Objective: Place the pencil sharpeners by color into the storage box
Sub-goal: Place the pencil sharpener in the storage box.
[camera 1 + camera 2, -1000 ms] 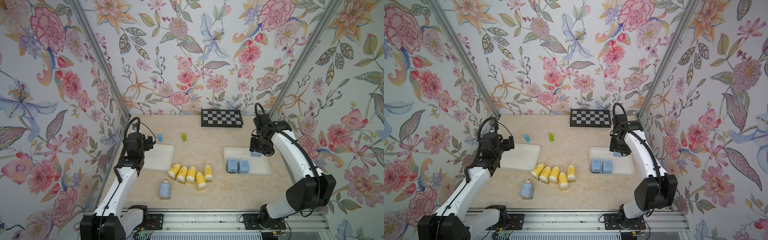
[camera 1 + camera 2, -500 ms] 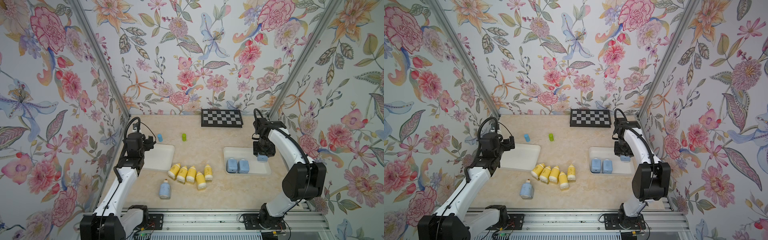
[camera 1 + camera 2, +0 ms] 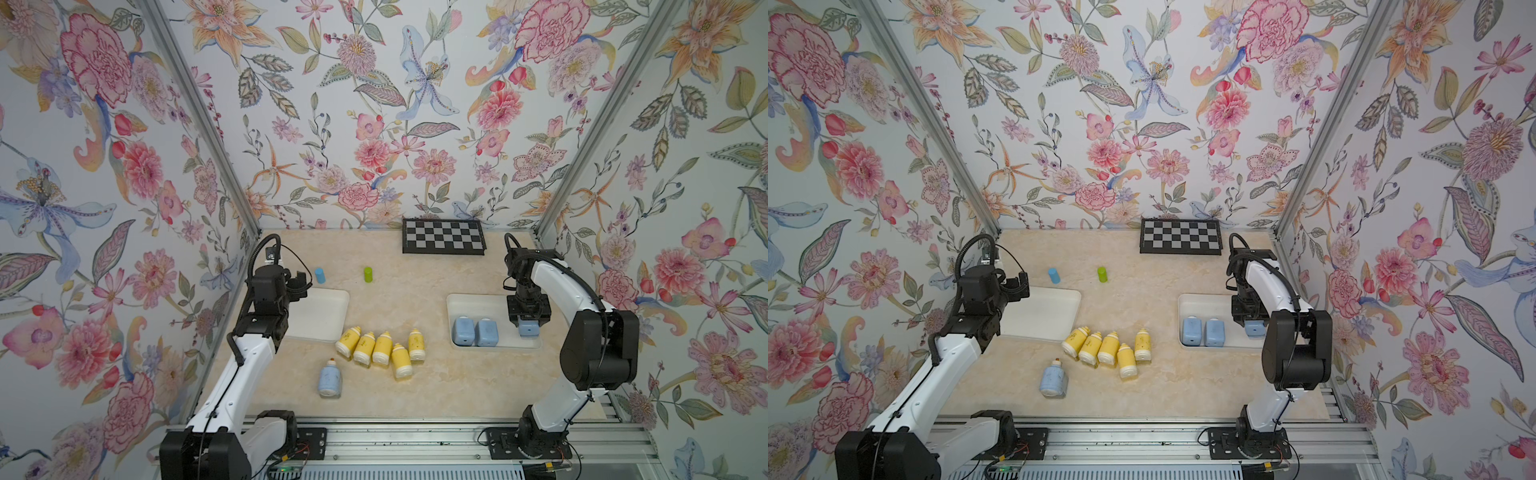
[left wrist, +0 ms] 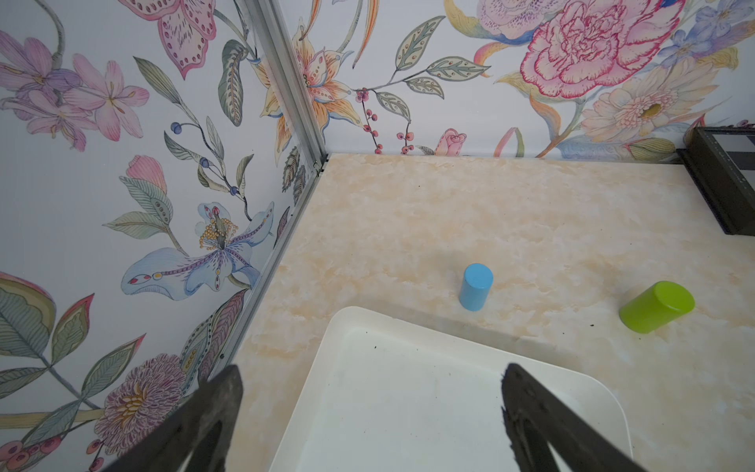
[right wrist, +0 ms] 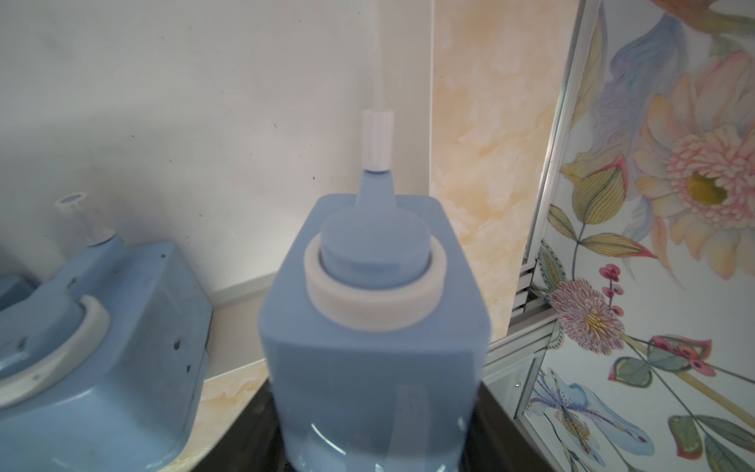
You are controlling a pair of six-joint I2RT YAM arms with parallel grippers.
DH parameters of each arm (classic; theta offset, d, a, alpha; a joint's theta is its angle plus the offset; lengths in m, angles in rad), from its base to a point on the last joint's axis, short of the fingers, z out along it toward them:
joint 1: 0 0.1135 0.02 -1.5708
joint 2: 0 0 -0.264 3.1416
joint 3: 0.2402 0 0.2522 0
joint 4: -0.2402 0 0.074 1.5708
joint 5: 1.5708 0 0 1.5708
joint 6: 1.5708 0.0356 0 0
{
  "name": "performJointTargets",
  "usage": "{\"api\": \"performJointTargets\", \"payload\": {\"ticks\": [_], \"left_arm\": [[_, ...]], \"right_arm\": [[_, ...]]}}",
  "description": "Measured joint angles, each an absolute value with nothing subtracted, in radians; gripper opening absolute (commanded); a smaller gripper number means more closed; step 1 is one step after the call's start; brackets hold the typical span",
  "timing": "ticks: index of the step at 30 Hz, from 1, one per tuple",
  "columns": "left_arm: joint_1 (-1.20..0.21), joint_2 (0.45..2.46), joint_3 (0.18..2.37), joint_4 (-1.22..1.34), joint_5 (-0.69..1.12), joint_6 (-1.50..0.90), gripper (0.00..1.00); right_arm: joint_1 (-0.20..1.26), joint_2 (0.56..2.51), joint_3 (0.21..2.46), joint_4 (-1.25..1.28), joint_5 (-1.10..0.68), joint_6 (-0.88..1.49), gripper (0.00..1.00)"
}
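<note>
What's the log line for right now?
right gripper: shut on blue sharpener over right tray | left gripper: open, above left tray | table: five yellow sharpeners

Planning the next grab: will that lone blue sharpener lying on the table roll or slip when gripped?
Probably no rolling: the lone blue sharpener lies on a flat, boxy side. Its smooth plastic may slip. The narrow capped neck looks hard to grip; the body seems safer.

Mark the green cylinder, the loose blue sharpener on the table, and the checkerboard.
green cylinder (image 3: 368, 275): in a top view, middle of its side.
loose blue sharpener (image 3: 329, 379): in a top view, middle of its body.
checkerboard (image 3: 443, 242): in a top view, centre squares.
</note>
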State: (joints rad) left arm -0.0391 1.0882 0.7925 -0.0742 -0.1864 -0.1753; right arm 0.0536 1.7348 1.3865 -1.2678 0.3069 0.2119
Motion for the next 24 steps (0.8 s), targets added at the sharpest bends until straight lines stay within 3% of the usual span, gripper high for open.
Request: {"api": "performJointTargets", "payload": {"ticks": [24], "left_arm": [[-0.039, 1.088, 0.793, -0.074, -0.186, -0.175, 0.99]], "right_arm": [[0.028, 1.801, 1.326, -1.208, 0.266, 0.190, 0.56]]}}
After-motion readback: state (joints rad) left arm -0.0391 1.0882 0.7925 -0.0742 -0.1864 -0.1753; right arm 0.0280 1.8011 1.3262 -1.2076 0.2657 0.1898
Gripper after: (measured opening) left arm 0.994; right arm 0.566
